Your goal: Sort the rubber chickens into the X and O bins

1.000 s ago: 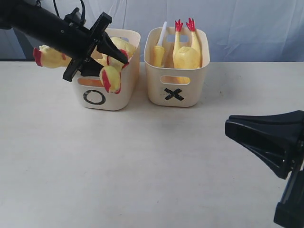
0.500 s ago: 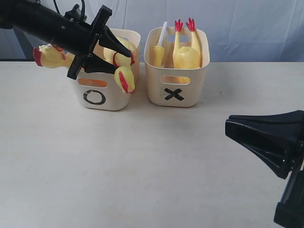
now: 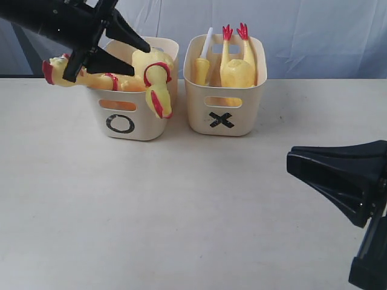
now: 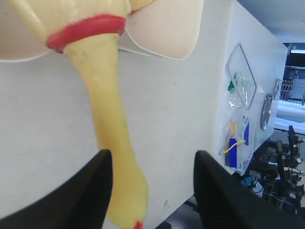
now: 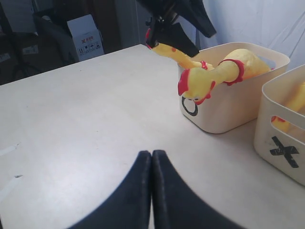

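Observation:
The O bin (image 3: 130, 115) stands left of the X bin (image 3: 224, 90) at the back of the table. A yellow rubber chicken (image 3: 154, 75) lies across the O bin's rim, its red-beaked head hanging over the front right corner. Another chicken's head (image 3: 53, 71) pokes out on the bin's left. Chickens (image 3: 237, 66) stand feet-up in the X bin. My left gripper (image 3: 140, 59) hovers open just above the O bin, fingers apart, holding nothing; the chicken's neck (image 4: 107, 124) runs past one finger. My right gripper (image 5: 151, 153) is shut and empty, high over the table at the front right.
The white table (image 3: 181, 211) stretches in front of both bins. My right arm's black gripper (image 3: 338, 181) fills the lower right of the exterior view. A pale blue cloth backdrop (image 3: 314, 36) hangs behind the bins.
My left gripper has pulled up and to the left, away from the chicken. The chicken has settled across the O bin's rim with its head swung to the right corner. The right arm has not moved.

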Tool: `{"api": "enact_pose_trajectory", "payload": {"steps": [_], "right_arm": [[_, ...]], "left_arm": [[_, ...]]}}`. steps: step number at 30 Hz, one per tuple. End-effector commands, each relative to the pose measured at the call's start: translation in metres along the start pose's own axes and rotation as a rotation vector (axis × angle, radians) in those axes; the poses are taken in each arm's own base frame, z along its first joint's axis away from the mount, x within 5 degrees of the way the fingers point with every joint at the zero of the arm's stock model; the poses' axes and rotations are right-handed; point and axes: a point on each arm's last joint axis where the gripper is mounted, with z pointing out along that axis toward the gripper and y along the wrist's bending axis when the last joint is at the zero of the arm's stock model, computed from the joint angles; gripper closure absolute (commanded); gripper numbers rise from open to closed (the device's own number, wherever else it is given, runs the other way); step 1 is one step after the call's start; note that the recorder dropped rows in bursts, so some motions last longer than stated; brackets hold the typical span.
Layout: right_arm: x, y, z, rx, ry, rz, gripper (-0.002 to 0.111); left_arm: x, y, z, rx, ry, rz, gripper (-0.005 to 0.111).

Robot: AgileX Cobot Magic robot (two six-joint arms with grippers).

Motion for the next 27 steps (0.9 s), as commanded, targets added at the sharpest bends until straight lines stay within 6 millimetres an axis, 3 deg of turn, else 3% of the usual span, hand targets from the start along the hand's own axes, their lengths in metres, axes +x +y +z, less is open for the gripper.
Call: {"api": "enact_pose_trajectory", "payload": {"steps": [1, 5, 10, 21, 27], "right_arm": [[0.001, -0.001, 0.0, 0.012, -0.002, 0.003, 0.109], [0.001, -0.001, 0.0, 0.012, -0.002, 0.003, 0.109], [0.001, -0.001, 0.0, 0.014, -0.002, 0.003, 0.109], [0.001, -0.002, 0.0, 0.017, -0.004, 0.005, 0.109], [0.001, -0.002, 0.0, 0.017, -0.004, 0.005, 0.109]], "left_arm": [[0.009, -0.016, -0.024, -0.024, -0.047, 0.06, 0.057], [0.019, -0.02, -0.038, -0.141, -0.076, 0.145, 0.069], [0.037, -0.034, -0.062, -0.254, -0.128, 0.276, 0.107], [0.083, -0.066, -0.112, -0.425, -0.268, 0.471, 0.107], [0.115, -0.053, -0.131, -0.653, -0.301, 0.526, 0.107]]}}
